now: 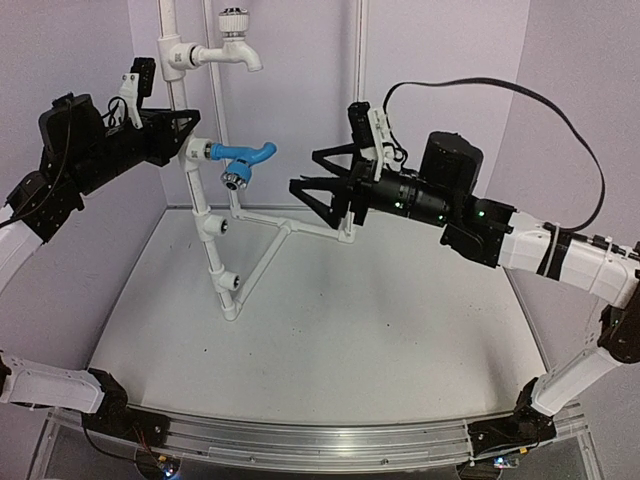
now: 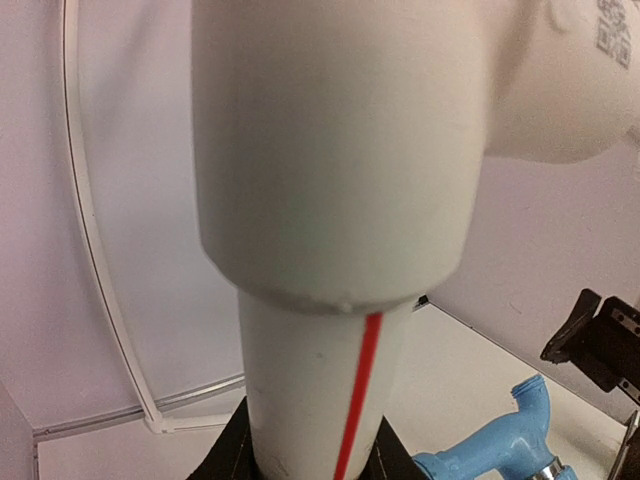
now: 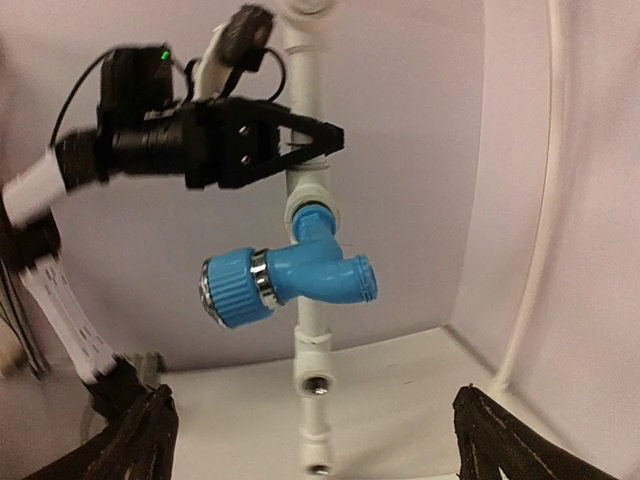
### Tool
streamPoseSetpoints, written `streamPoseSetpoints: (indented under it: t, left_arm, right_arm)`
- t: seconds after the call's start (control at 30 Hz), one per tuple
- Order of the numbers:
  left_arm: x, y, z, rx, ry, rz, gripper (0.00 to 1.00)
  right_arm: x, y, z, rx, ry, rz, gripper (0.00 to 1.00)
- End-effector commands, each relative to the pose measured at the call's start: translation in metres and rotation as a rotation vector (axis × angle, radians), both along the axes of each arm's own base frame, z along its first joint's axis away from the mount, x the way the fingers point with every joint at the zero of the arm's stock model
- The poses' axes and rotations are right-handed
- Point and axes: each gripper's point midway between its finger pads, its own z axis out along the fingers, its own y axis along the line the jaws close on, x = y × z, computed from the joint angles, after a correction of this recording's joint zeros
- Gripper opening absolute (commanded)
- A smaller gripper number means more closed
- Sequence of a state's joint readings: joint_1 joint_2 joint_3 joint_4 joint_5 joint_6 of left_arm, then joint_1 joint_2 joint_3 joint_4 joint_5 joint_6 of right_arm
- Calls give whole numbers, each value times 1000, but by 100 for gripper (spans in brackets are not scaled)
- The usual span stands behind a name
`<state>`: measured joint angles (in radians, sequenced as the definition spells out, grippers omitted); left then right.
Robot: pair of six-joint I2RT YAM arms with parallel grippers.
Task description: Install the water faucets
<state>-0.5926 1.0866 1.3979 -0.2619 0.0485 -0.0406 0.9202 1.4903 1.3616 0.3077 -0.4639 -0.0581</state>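
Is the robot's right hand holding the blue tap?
No, the right gripper stands open, apart from the blue tap, which sits on the white pipe.

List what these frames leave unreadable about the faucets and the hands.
- Left wrist view: the pipe frame, close and blurred, hides the left hand but for black fingertips at the bottom edge, which also cuts off the blue faucet.
- All views: the socket hides how deep the blue faucet's thread sits.
- Top view: the white faucet is too small to judge its seating.
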Motion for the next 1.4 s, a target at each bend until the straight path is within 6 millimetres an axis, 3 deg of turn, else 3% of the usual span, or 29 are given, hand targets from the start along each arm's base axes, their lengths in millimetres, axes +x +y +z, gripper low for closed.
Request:
streamPoseSetpoints:
  t: [0.0,0.27,0.53,0.87,1.03,1.2,1.37]
  left_arm:
    - [-1,-18,-82,24,347,-57,0]
    - [-1,-19,-81,17,351,-62,0]
    - [-2,-20,-81,13,359,-69,0]
    - [-1,-23,-83,17,365,-76,0]
    - [-1,-23,-83,20,365,-80,0]
    - [-1,-24,-84,19,369,-81,0]
    - [-1,-24,-85,18,370,-83,0]
  right_arm:
    - [-13,-1,9,-227,-634,-14,95]
    - [-3,22,11,-354,-1052,-73,86]
    - [1,51,24,-344,-1204,-101,78]
    - [9,71,27,-341,-1236,-113,75]
    - [14,82,13,-357,-1210,-99,73]
    - [16,89,10,-343,-1154,-83,60]
    - [9,93,10,-286,-1009,-28,39]
